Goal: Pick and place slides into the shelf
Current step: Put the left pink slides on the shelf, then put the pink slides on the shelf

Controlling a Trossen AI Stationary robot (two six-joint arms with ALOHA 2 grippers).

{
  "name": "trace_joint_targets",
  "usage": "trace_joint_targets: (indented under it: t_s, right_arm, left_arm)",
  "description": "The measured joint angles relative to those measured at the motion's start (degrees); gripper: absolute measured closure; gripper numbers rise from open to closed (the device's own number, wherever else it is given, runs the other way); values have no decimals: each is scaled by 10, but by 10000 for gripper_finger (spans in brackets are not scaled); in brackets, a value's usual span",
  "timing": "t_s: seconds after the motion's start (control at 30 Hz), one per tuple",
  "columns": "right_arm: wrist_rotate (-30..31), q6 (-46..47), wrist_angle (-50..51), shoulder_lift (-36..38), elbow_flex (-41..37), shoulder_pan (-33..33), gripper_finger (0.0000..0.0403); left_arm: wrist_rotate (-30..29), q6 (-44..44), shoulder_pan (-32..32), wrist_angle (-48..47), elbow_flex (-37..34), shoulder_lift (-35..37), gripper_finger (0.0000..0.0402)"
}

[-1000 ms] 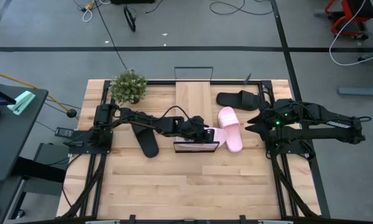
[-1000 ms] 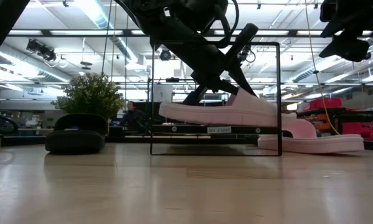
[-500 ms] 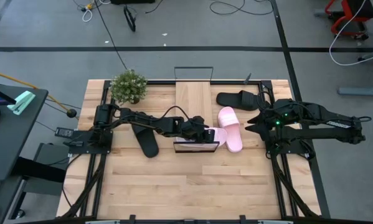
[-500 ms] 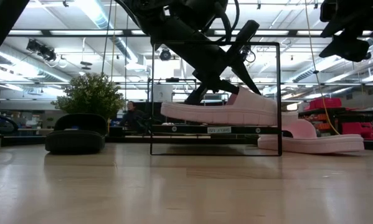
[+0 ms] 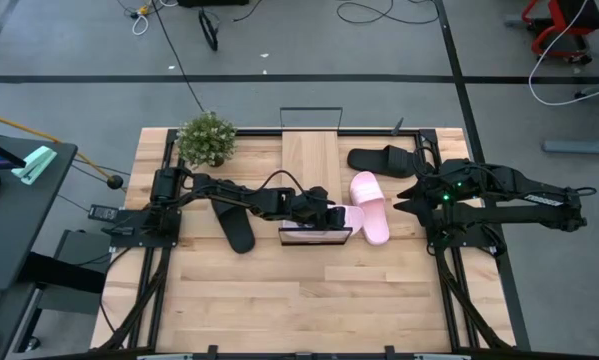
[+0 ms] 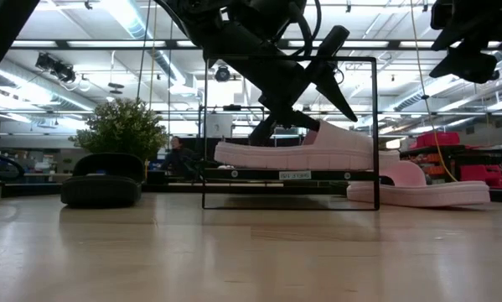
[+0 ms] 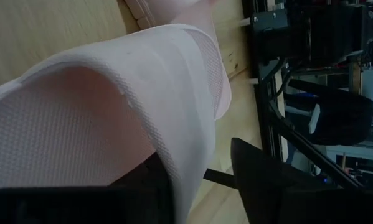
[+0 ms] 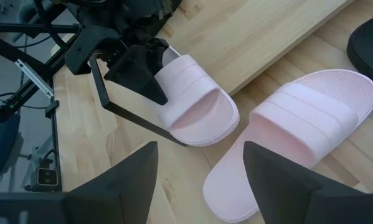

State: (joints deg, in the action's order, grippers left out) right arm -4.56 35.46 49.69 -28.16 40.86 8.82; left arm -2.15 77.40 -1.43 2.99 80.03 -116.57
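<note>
Left gripper [image 8: 150, 73]: at table centre, at the shelf's 6 o'clock end; fingers opening around the strap of a pink slide.

First pink slide [image 6: 297, 153]: level inside the wire frame at the open end of the shelf, toe projecting toward 3 o'clock in the high view; its sole rests on the lower tier.

Shelf [image 5: 310, 160]: light plank top, thin black wire frame, lying along the 12-to-6 line at table centre.

Second pink slide [image 5: 371, 206]: flat on the tabletop, just beside the shelf at its 3 o'clock, close to the first slide's toe.

Black slide, first [image 5: 382, 159]: on the tabletop at 2 o'clock of the shelf.

Black slide, second [image 5: 234, 222]: at 8 o'clock of the shelf, partly under the left arm.

Right gripper [image 8: 198, 180]: raised above the table at 3 o'clock of the second pink slide, fingers spread apart, holding nothing.

Potted plant [image 5: 206, 138]: at 10 o'clock of the shelf, near the table's corner.
</note>
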Motion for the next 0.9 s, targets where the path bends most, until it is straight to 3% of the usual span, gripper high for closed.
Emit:
trace_joint_targets:
  t_s: [0.47, 0.9]
  right_arm:
    - [0, 0, 0, 0, 0, 0, 161]
    - [0, 0, 0, 0, 0, 0, 161]
  left_arm:
    - [23, 1, 6, -24, 0, 1, 156]
    - [67, -3, 15, -27, 0, 1, 155]
